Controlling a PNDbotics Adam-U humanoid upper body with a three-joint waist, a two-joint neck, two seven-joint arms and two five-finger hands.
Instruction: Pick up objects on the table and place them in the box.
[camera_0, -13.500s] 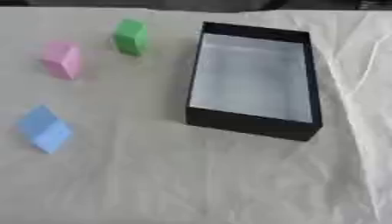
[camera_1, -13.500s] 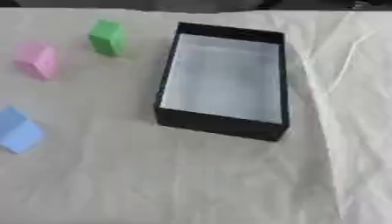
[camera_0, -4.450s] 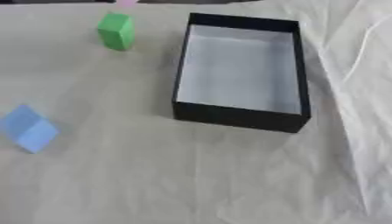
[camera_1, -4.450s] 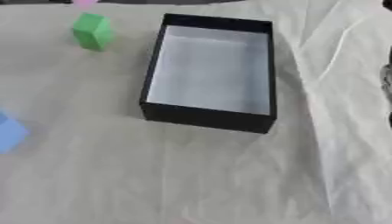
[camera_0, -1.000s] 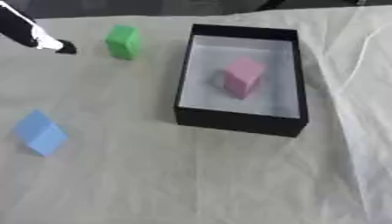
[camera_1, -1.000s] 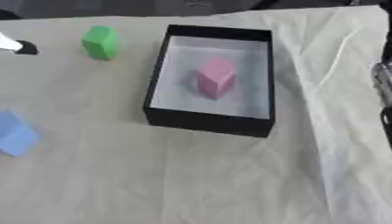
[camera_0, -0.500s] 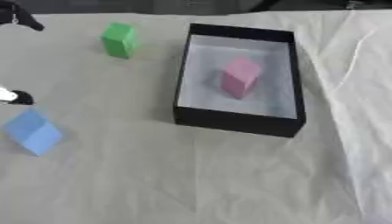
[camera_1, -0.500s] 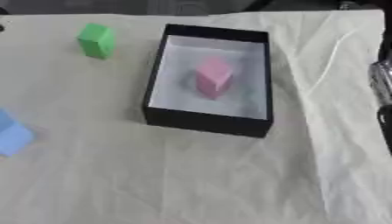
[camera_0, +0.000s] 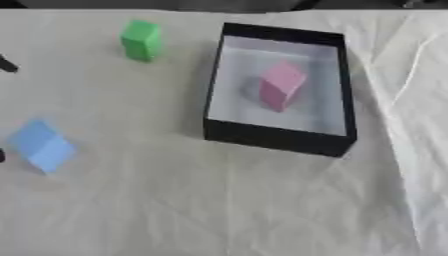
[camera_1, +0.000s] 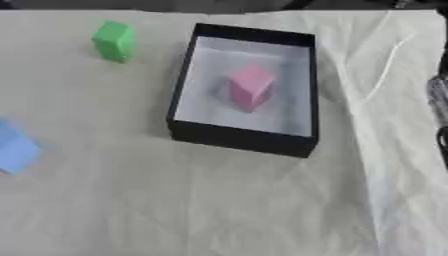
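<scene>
A: Left eye view, pls: where is the blue block (camera_0: 41, 145) vs. the left hand (camera_0: 7, 65)?

B: Blue block lies on the cloth (camera_0: 219, 210) near the left edge, tilted on a corner. Of the left hand only a dark tip shows at the left edge, above the block and apart from it, not touching. One more dark bit sits at the edge just beside the block, lower; I cannot say what it is. If the fingers are spread or curled, I cannot tell.

A: And the box (camera_0: 280, 142)?

B: Black walls, pale floor, standing right of centre. Inside is the pink block (camera_0: 281, 85), tilted, about mid-floor, closer to the far half. Nothing else in it.

A: Green block (camera_0: 140, 40)?

B: On the cloth at the far left of the box, upright, well apart from the blue one.

A: Right hand (camera_1: 438, 100)?

B: Only a dark-and-silver part at the right edge of the right eye view, beside the cloth. Fingers: cannot tell.

A: Diff. vs. half a sec ago?

B: All three blocks and the box keep the same places. The left hand showed more then, at the upper-left corner and beside the blue block; now almost all of it is out of the picture.
</scene>
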